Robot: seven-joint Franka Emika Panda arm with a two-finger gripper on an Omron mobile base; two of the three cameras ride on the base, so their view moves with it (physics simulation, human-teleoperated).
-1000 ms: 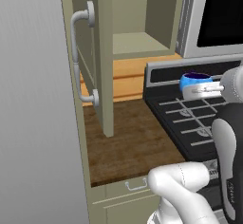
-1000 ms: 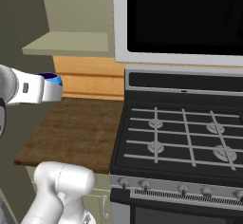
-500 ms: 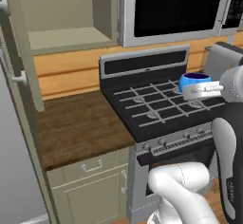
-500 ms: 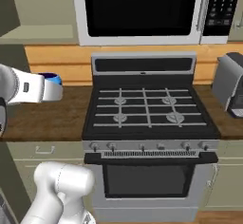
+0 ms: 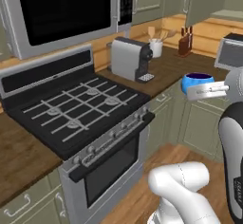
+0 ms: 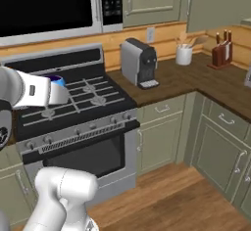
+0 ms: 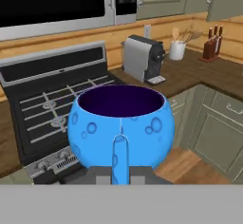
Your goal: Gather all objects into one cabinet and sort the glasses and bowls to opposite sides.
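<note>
Fingers (image 7: 120, 157) are clamped on the handle of the blue bowl (image 7: 121, 126), the handle seen running up its near wall in the hand view, so the bowl is carried upright in the air, clear of any surface. In the left base view the blue bowl (image 5: 196, 82) is held out at the end of the arm, past the front corner of the bench (image 5: 171, 66); in the right base view only a sliver of its rim (image 6: 58, 80) is seen behind the white wrist, over the stove (image 6: 73, 103).

The step in hand is judged to be the carry toward the wall cabinet where the vessels are to be gathered. It is done well if the bowl is kept level and the grip is kept firm, since only the handle is pinched and a tilt could let it slip. The swing should be kept clear of the coffee machine (image 5: 129, 59), the utensil crock (image 5: 155, 47) and the knife block (image 5: 184, 42) that stand on the bench. The bowl is best lowered onto the shelf before release, on the side chosen for bowls.

No brand or label can be read; the microwave (image 6: 46, 5) keypad is possibly marked, but it is too small to make out.
</note>
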